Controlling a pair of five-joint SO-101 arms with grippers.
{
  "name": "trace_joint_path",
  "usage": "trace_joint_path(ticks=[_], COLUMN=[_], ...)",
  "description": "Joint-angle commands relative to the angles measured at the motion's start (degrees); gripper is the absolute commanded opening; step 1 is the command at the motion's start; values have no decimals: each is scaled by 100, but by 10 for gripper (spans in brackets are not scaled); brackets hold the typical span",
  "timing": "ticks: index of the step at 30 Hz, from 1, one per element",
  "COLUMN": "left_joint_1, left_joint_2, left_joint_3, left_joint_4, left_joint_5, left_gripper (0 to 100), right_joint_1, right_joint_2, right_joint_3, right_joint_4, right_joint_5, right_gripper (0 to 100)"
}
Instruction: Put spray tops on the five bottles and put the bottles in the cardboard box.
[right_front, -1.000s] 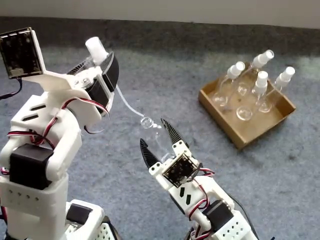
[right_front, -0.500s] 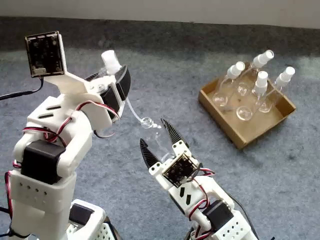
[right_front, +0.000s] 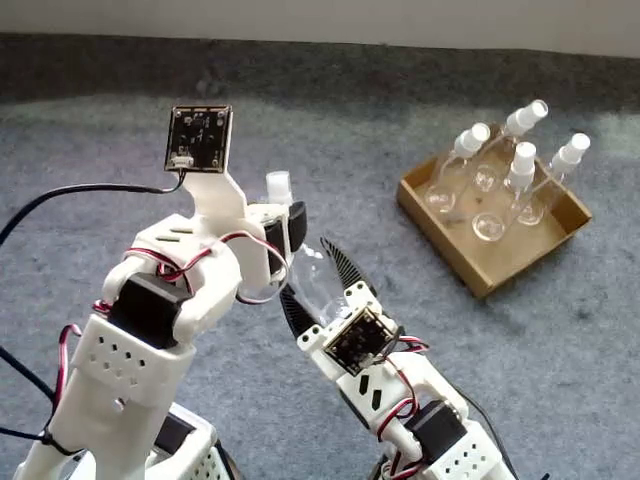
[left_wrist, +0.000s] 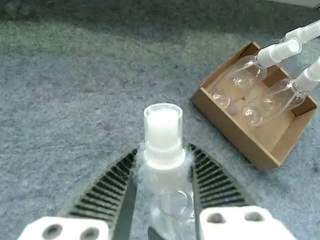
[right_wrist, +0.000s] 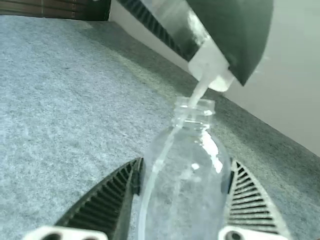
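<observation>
2 arms meet at the centre of the high view. On the left, the left gripper (right_front: 283, 215) is clenched on a spray top (left_wrist: 162, 125), holding it just above the bottle's neck and not yet seated, so that its dip tube threads down inside. Just to the right, the right gripper (right_front: 307, 268) grasps the clear bottle (right_wrist: 182, 190) by its body, neck up, apparently to steady it for capping. At the right, well apart, the cardboard box (right_front: 440, 245) holds 4 capped bottles (right_front: 460, 160) lying tilted, so this is probably number 5.
</observation>
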Motion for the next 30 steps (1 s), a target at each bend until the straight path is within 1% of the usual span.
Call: trace_joint_path(ticks=[1, 17, 18, 21, 24, 27, 30], left_joint_1=[101, 101, 101, 101, 101, 110, 110], left_joint_2=[-40, -40, -40, -40, -40, -40, -40], left_joint_3=[-40, -40, -40, -40, -40, 22, 374], left_joint_4=[18, -18, -18, -18, -26, -185, -615], left_joint_5=[0, 0, 0, 0, 9, 35, 35], left_gripper=[49, 46, 46, 46, 46, 45, 45], right_joint_1=[-40, -40, -40, -31, -31, -31, -40], right_joint_2=[-92, -92, -92, -92, -92, -92, -92], right_joint_3=[637, 637, 637, 585, 585, 585, 585], right_joint_4=[-189, -163, -163, -145, 92, 242, 277], right_joint_5=[44, 26, -18, -492, -598, -607, -607], right_gripper=[202, 202, 202, 202, 202, 202, 202])
